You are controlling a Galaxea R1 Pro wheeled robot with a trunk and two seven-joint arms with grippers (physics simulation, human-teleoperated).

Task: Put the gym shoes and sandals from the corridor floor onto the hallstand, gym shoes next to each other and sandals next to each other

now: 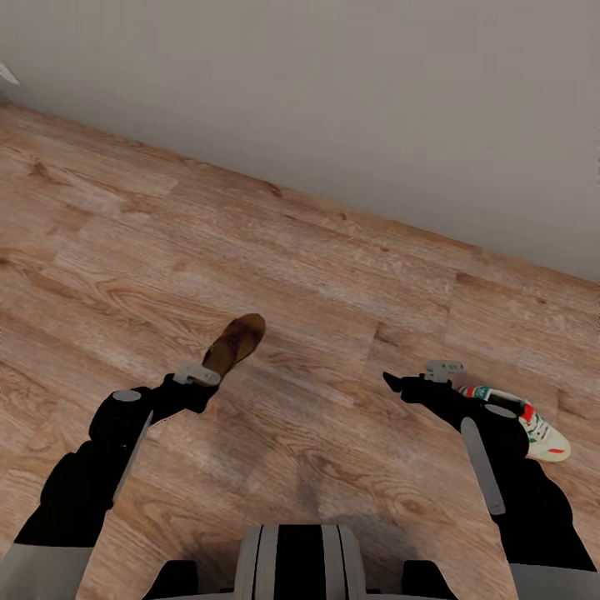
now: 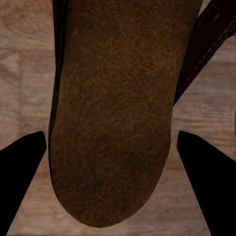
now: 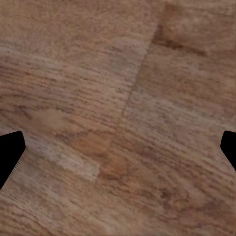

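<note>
Your left gripper is out over the corridor floor with a sandal right at its tip. From the left wrist view, the sandal lies between the two dark fingertips, which stand wide on either side with floor showing in the gaps; whether they actually touch it, you cannot tell. On the right, your right gripper hangs over bare planks, its fingertips spread wide with nothing between them. One gym shoe lies on the floor just to the right of that arm, partly hidden behind it. The grey wall runs across the far side.
</note>
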